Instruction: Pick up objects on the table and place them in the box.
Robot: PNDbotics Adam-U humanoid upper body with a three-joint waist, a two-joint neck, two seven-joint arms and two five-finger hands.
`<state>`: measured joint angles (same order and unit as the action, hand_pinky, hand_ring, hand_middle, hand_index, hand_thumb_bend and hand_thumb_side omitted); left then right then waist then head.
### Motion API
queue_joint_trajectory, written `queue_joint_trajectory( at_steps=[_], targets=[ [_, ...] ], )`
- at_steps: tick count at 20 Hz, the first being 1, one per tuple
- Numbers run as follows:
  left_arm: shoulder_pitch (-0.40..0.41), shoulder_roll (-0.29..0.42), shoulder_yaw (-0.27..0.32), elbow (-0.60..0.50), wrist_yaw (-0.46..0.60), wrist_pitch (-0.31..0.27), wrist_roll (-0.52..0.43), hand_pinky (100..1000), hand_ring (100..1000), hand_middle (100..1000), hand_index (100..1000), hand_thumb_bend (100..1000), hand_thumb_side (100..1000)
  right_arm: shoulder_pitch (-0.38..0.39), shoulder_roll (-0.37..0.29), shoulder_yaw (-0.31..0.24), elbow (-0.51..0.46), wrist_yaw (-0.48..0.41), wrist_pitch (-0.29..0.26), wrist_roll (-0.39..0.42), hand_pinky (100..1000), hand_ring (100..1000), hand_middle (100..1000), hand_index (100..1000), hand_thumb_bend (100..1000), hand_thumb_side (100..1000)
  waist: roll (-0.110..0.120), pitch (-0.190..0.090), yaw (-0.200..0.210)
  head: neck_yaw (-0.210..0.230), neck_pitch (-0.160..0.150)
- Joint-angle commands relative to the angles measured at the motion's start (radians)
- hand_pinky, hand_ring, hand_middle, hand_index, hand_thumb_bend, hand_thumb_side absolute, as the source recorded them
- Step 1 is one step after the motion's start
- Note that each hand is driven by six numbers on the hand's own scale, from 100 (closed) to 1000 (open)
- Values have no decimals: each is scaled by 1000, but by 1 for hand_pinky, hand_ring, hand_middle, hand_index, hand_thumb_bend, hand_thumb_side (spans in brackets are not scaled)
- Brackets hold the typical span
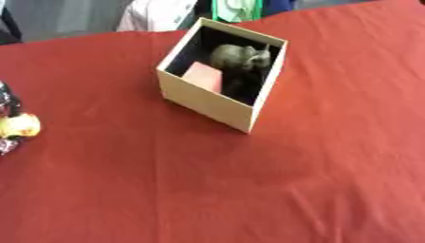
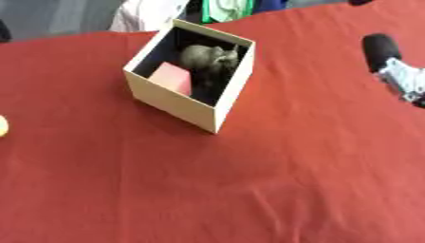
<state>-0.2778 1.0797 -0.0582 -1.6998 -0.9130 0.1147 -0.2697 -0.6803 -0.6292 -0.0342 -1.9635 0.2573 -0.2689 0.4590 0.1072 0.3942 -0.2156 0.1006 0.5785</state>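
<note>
Open cream box (image 1: 209, 101) sitting on the red-covered desk (image 1: 249, 190), grey lump (image 1: 241, 57) and pink block (image 1: 204, 76) lying inside, left hand (image 1: 8, 102) at the left edge grasping a yellow object (image 1: 20, 126), right hand (image 2: 398, 71) showing at the right edge, finger state unclear.

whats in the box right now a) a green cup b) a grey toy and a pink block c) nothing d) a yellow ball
b: inside the box a grey toy sits beside a pink block; the yellow thing is outside it, at the left edge of the red cloth.
</note>
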Motion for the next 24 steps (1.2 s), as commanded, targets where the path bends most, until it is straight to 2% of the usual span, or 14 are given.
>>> queue_joint_trajectory(
  at_steps=[1, 4, 11, 16, 20, 24],
  targets=[
    [-27, 18, 38, -64, 40, 19, 30, 183, 375, 232, 216, 156, 199, -13, -21, -14, -17, -8, 7, -7, 886, 896, 780, 792, 100, 527, 0, -27, 2, -10, 1],
    [-49, 18, 52, -114, 93, 30, 33, 156, 364, 218, 200, 100, 194, -13, -20, -11, -18, -10, 10, -7, 886, 896, 779, 792, 100, 527, 5, -33, 4, -8, 8],
    [-131, 17, 48, -211, 196, 13, 13, 119, 348, 195, 200, 100, 198, -12, -14, -5, -23, -18, 22, 2, 886, 894, 778, 792, 100, 528, 18, -52, 9, 5, 21],
    [-274, -32, 2, -233, 265, -18, -43, 101, 345, 185, 206, 100, 241, -17, -2, 5, -25, -26, 29, 12, 886, 894, 778, 792, 100, 528, 22, -68, 4, 47, 44],
    [-412, -113, -51, -212, 321, -48, -109, 100, 341, 175, 210, 100, 256, -27, 15, 19, -22, -34, 31, 26, 886, 893, 778, 793, 100, 528, 23, -82, -2, 82, 76],
    [-535, -199, -96, -164, 365, -72, -164, 100, 336, 166, 210, 100, 265, -39, 32, 31, -19, -44, 34, 42, 886, 893, 777, 793, 100, 529, 23, -91, -6, 92, 87]
  ],
)
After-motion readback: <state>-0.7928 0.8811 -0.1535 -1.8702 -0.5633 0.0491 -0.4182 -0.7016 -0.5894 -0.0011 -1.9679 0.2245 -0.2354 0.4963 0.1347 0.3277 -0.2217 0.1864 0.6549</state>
